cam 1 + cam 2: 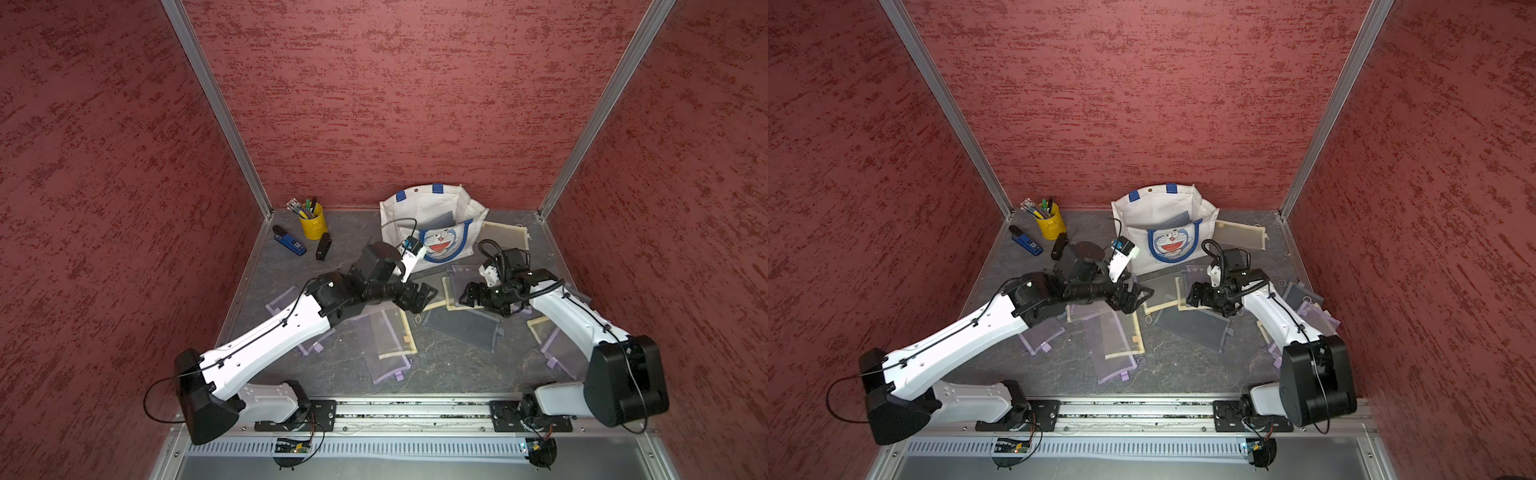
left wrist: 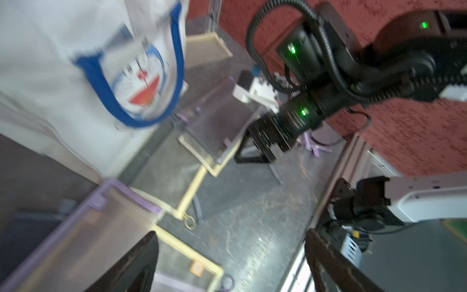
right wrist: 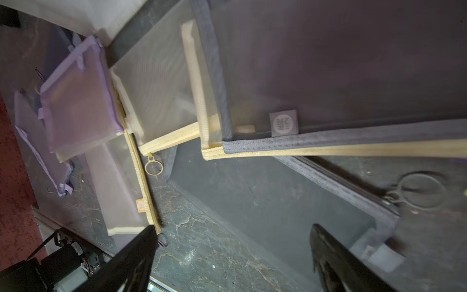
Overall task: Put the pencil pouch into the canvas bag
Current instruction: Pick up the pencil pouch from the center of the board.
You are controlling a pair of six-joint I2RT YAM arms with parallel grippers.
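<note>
Running along the near edge, the metal rail [image 1: 415, 409] carries both arm bases. Just behind it the table [image 1: 453, 368] shows a bare strip, the widest free ground in both top views. Past that, mesh pouches [image 1: 384, 345] in purple, beige and grey lie overlapped across the middle and out to the right edge, some under the right forearm.

The left arm folds out to an elbow on the left side, then slants inward to the centre. The right arm's elbow sits by the right edge and its forearm reaches inward. The left gripper [image 1: 422, 297] and the right gripper [image 1: 467, 296] face each other over the pouches, near but apart. The left fingers [image 2: 136, 263] and the right fingers [image 3: 131, 257] are spread wide, with nothing between them.

Beyond them the canvas bag [image 1: 432, 203] stands upright near the back wall, mouth open, with a grey pencil pouch [image 1: 443, 219] inside it. A beige pouch [image 1: 503, 235] lies just beside the bag. A yellow pen cup [image 1: 312, 224] stands in the far left corner, with a blue stapler and a small black item between it and the left arm.
</note>
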